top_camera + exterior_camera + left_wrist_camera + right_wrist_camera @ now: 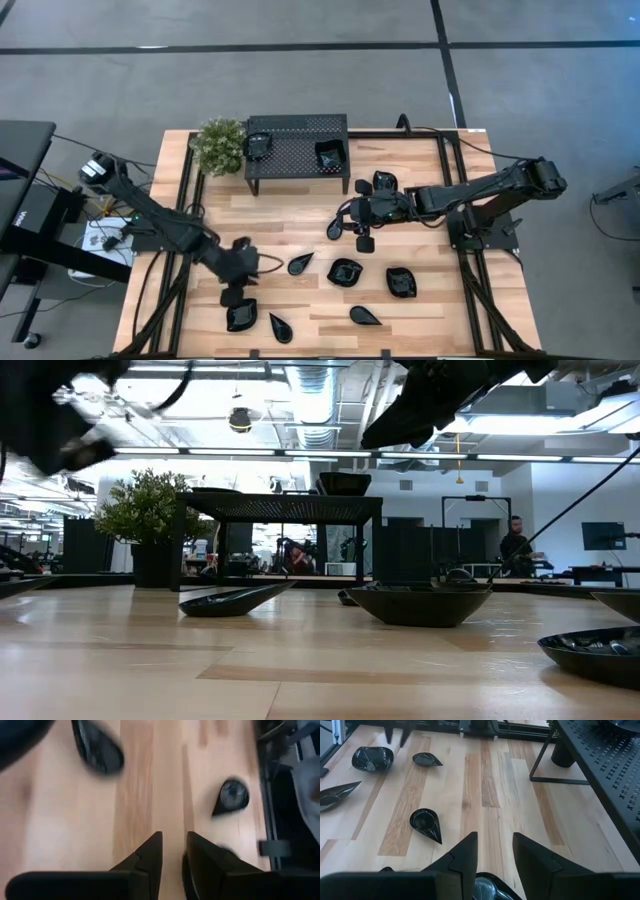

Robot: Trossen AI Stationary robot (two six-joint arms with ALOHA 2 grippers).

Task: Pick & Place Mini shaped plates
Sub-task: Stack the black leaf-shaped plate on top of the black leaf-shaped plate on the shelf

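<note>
Several glossy black mini plates lie on the wooden table: a teardrop one (300,263), squarish ones (345,271) (402,282) (240,315) and more near the near edge. Two sit on top of the black perforated rack (297,150). My left gripper (236,285) (174,855) hovers over the near-left part of the table, open by a narrow gap with bare wood between its fingers. A teardrop plate (230,795) lies ahead of it. My right gripper (345,212) (494,850) is open above mid-table. A plate (490,890) lies under it, and a teardrop plate (426,824) ahead.
The rack (600,755) stands on thin legs at the far middle of the table. A potted green plant (218,145) stands at its left end. A black metal frame (455,200) borders the tabletop. Bare wood lies between the rack and the plates. A person (517,545) stands far back in the room.
</note>
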